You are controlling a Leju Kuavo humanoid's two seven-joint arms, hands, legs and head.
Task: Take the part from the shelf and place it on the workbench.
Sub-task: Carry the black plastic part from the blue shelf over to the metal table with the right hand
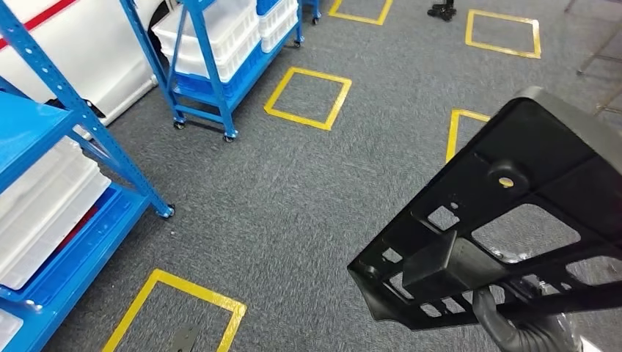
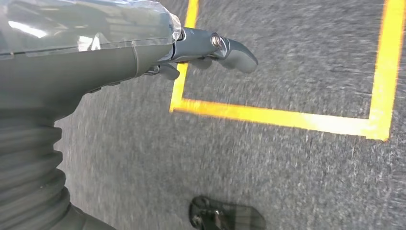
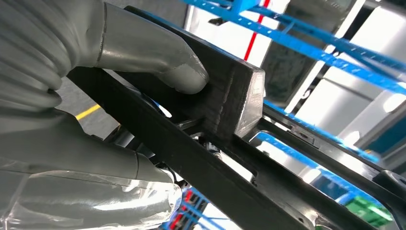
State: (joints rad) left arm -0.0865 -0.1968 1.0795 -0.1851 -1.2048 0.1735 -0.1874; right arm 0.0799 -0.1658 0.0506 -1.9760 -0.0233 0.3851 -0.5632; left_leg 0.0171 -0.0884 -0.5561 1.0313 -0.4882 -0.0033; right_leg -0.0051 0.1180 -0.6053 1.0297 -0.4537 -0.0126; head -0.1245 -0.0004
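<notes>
The right hand (image 3: pixel 110 115) grips the black plastic frame part (image 1: pixel 506 227) by its edge rib, carried tilted over the grey carpet away from the blue shelf (image 1: pixel 66 183), while the left hand (image 2: pixel 143 52) hangs empty, fingers apart; the long overhang could twist it loose.

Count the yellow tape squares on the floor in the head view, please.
5: one near the wheeled shelf, one at top centre, one at top right, one partly behind the black part, one at bottom left.
</notes>
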